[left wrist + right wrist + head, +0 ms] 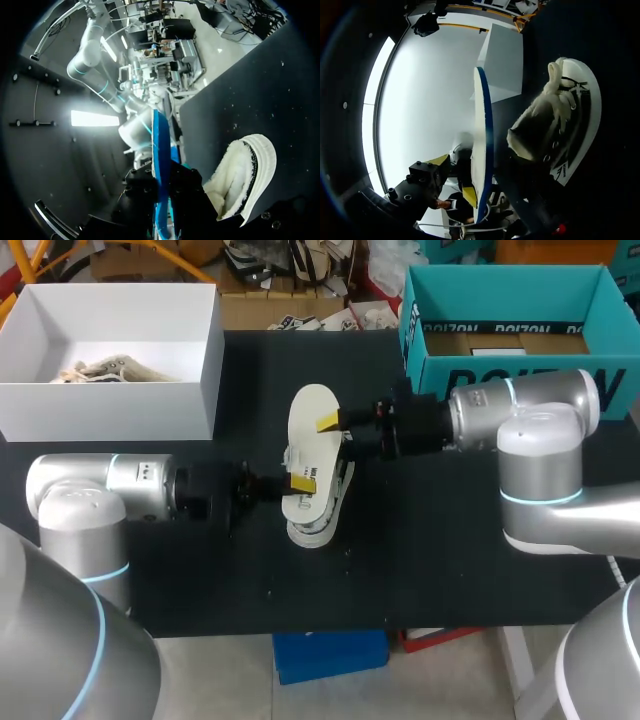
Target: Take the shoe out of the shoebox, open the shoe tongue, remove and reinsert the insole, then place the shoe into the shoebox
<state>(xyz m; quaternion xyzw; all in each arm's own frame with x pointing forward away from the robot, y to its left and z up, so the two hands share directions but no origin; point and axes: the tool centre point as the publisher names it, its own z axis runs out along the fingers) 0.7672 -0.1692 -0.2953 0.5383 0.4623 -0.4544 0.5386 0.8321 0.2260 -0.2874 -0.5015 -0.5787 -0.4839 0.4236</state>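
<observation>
Both claws grip the white insole (310,410) at once. The left claw (296,483) is pinched shut on one end, the right claw (330,422) closed on the edge nearer the other end, and together they hold it clear of the black desk (450,560). The white shoe (325,515) rests on the desk just beneath both claws, outside its box. The open teal shoebox (500,370) stands behind the right claw, and a white box (110,400) stands beyond the left claw.
</observation>
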